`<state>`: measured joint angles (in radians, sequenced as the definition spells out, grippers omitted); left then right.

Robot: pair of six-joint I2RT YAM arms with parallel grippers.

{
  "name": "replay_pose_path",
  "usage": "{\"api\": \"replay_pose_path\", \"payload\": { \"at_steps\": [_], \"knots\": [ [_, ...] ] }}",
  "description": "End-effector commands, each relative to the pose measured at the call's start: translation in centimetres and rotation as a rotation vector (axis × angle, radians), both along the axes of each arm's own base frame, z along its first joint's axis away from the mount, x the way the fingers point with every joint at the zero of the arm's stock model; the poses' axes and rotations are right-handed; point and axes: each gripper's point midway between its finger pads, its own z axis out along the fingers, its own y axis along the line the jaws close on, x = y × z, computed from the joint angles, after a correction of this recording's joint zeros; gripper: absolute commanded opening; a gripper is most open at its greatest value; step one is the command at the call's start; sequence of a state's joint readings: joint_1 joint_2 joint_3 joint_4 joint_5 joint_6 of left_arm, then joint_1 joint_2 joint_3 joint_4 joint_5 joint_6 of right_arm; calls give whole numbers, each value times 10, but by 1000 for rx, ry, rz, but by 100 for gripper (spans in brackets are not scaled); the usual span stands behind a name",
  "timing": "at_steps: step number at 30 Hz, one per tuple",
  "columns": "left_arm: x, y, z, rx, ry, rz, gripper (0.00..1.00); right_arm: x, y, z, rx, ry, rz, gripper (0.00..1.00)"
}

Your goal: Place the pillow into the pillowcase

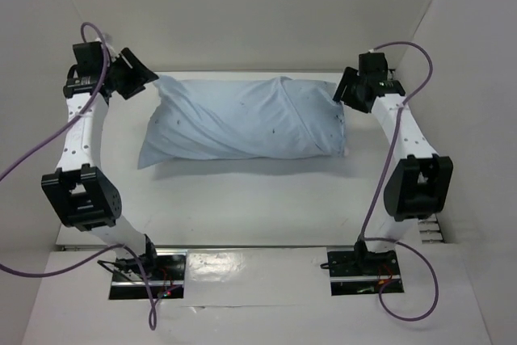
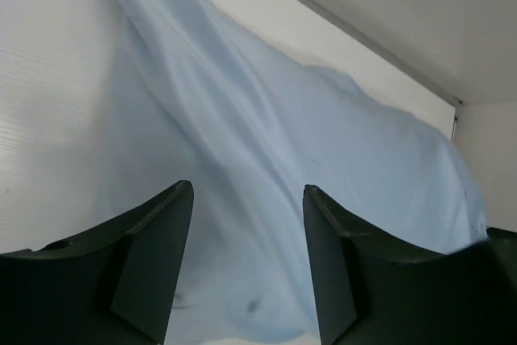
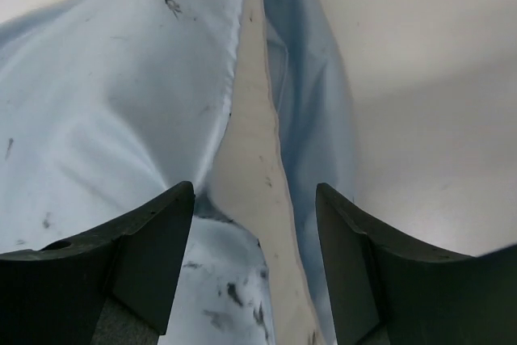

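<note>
The pale blue pillowcase lies plump across the back of the table, stuffed full. The pillow shows only as a cream strip through the open slit at the case's right end, and as a small white corner. My left gripper is open at the case's left end, with blue cloth between and beyond its fingers, not pinched. My right gripper is open over the case's right end, its fingers either side of the slit.
White walls stand close behind and on both sides of the table. The back wall's foot runs right behind the pillowcase. The arm bases sit at the near edge.
</note>
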<state>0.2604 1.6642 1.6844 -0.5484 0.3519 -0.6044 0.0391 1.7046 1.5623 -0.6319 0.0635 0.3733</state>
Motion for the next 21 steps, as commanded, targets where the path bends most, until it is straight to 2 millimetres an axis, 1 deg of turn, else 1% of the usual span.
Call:
{"api": "replay_pose_path", "payload": {
  "at_steps": [1, 2, 3, 4, 5, 6, 7, 8, 9, 10, 11, 12, 13, 14, 15, 16, 17, 18, 19, 20, 21],
  "knots": [
    [-34, -27, -1, 59, 14, -56, 69, -25, 6, 31, 45, -109, -2, 69],
    [-41, -31, -7, 62, 28, -58, 69, -40, 9, 13, 64, -64, 6, 69],
    [-50, -33, -16, 70, 55, -50, 69, -48, 11, 11, 72, -60, 14, 69],
    [-61, -38, -32, 69, 100, -56, 69, -59, 8, 19, 85, -84, 3, 69],
    [-70, -37, -25, 91, 77, -46, 69, -76, 9, -1, 92, -27, 10, 69],
    [-77, -36, -26, 95, 85, -39, 69, -88, 14, 3, 113, -44, 33, 69],
    [-81, -43, -24, 87, 77, -62, 69, -96, 14, -1, 113, -38, 33, 69],
    [-90, -46, -21, 91, 69, -79, 69, -111, 17, -21, 133, 11, 31, 69],
    [-93, -47, -23, 88, 85, -80, 69, -119, 20, -25, 146, 18, 44, 69],
    [-96, -48, -21, 100, 83, -76, 69, -126, 19, -26, 146, 12, 44, 69],
    [-95, -48, -17, 102, 74, -75, 69, -135, 22, -39, 162, 45, 45, 69],
    [-96, -48, -14, 102, 72, -75, 69, -138, 23, -45, 168, 61, 50, 69],
    [-99, -52, -9, 103, 67, -84, 69, -142, 26, -46, 178, 62, 60, 68],
    [-99, -53, -5, 107, 55, -96, 69, -144, 27, -47, 180, 56, 78, 68],
    [-97, -53, 0, 110, 43, -95, 69, -145, 31, -49, 188, 58, 102, 65],
    [-98, -57, 0, 110, 43, -107, 69, -142, 33, -46, 198, 39, 114, 64],
    [-97, -57, 4, 112, 32, -107, 69, -139, 35, -43, 196, 23, 134, 60],
    [-95, -61, 1, 103, 42, -112, 69, -137, 35, -42, 196, 11, 135, 57],
    [-95, -61, 1, 103, 42, -112, 69, -134, 33, -40, 188, -3, 129, 52],
    [-96, -66, 1, 103, 42, -125, 68, -134, 33, -40, 188, -3, 129, 46],
    [-96, -66, 1, 103, 42, -125, 68, -129, 34, -34, 187, -24, 131, 34]
  ]
}}
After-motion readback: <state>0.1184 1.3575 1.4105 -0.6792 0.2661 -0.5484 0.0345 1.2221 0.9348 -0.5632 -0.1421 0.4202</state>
